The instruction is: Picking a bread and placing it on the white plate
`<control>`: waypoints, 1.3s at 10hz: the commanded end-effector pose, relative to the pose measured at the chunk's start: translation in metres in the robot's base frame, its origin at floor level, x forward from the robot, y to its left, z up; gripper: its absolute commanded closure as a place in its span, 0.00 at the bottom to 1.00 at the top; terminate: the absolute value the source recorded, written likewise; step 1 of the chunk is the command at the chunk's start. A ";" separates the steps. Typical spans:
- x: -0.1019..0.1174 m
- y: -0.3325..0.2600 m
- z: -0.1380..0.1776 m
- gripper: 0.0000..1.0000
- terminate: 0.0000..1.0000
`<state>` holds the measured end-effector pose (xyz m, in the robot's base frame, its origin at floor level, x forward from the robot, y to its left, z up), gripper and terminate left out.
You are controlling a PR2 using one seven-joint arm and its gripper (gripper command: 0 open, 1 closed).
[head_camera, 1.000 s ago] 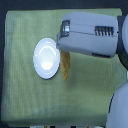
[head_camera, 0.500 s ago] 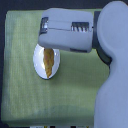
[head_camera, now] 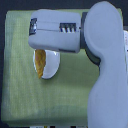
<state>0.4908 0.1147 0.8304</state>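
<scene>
Moved since half a second ago: arm swung further toward the exterior view's left, its grey housing now stretched across the far part of the white plate (head_camera: 50, 69) and hiding more of it. Bread (head_camera: 39, 62) also shifted, now over the plate's left portion rather than its middle.

White plate: round, plain, lying on the green cloth (head_camera: 20, 95) that covers the tabletop, nearer the far edge than the near one and left of centre. Only the near half of the plate visible; the rest hidden under the arm. In or over the plate: the bread, golden-brown and elongated, lengthwise from far to near, tapered near end reaching close to the plate's near-left rim. Far end lost under the housing. Resting on the plate or hanging just above it: cannot tell.

Claw (head_camera: 41, 51): fingers tucked beneath the housing, out of sight from this angle. Clenched around the bread's upper end or already released: cannot tell.

Around: broad grey upper arm (head_camera: 102, 75) running down the exterior view's right side and covering that edge of the cloth. Rest of the cloth flat, reaching toward the near and left edges. Dark floor (head_camera: 4, 65) showing as a narrow strip past the left edge.
</scene>
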 end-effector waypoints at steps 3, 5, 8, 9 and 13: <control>-0.018 0.015 -0.006 0.00 0.00; -0.013 0.003 -0.005 0.00 0.00; -0.014 0.003 -0.007 0.00 0.00; -0.014 0.004 -0.007 0.00 0.00; -0.016 -0.001 -0.006 0.00 0.00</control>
<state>0.4780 0.1221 0.8242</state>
